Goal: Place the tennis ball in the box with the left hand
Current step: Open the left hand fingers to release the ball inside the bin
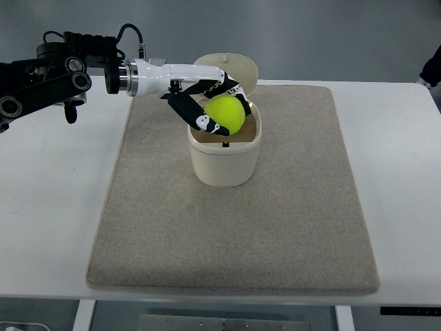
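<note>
A yellow-green tennis ball point(226, 113) sits in my left hand point(215, 109), whose black and white fingers point(200, 118) are curled around it. The hand holds the ball just above the open mouth of a cream box point(224, 160) with rounded corners. The box's hinged lid point(234, 67) stands tipped back behind the hand. My left arm point(62, 72) comes in from the upper left. The right arm barely shows at the right edge.
The box stands on a beige mat point(275, 227) that covers most of the white table point(48, 207). A dark bit of my right arm pokes in at the right edge, off the mat.
</note>
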{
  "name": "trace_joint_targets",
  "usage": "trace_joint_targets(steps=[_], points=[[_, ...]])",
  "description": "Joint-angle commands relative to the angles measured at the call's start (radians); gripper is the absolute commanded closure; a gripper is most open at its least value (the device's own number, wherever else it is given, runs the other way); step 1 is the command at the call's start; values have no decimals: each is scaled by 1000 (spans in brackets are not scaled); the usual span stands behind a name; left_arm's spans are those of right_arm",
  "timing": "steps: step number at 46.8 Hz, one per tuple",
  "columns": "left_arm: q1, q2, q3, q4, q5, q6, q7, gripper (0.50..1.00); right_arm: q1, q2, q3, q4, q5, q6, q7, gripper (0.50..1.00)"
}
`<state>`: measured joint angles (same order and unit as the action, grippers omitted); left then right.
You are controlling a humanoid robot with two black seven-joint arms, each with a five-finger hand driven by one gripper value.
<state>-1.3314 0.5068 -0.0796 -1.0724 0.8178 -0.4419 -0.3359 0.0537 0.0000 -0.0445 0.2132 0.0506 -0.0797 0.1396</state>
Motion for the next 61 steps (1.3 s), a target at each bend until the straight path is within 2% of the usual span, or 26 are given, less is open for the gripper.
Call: trace_joint_targets(steps=[1, 16, 19, 22, 27, 38, 43, 50, 56, 61], points=[[0, -2, 1, 11, 0, 11, 0, 1000, 0, 0, 0, 0, 0, 0, 0, 562], [1, -2, 0, 9, -3, 11, 0, 1000, 0, 0, 0, 0, 0, 0, 0, 562], [1, -4, -2, 9, -3, 15, 0, 956, 0, 0, 0, 0, 0, 0, 0, 562], [1, -4, -2, 9, -3, 17, 0, 941, 0, 0, 0, 0, 0, 0, 0, 562], [1, -4, -2, 8, -3, 17, 0, 881, 0, 0, 0, 0, 0, 0, 0, 562], [0, -5, -2, 5, -3, 17, 0, 859, 0, 0, 0, 0, 0, 0, 0, 562], [-2, -5, -2, 5, -3, 25, 0, 772, 0, 0, 0, 0, 0, 0, 0, 562], [0, -5, -2, 5, -3, 28, 0, 763, 0, 0, 0, 0, 0, 0, 0, 562], [0, -5, -3, 0, -8, 26, 0, 682, 0, 0, 0, 0, 0, 0, 0, 562], [0, -7, -3, 0, -9, 26, 0, 664, 0, 0, 0, 0, 0, 0, 0, 562]])
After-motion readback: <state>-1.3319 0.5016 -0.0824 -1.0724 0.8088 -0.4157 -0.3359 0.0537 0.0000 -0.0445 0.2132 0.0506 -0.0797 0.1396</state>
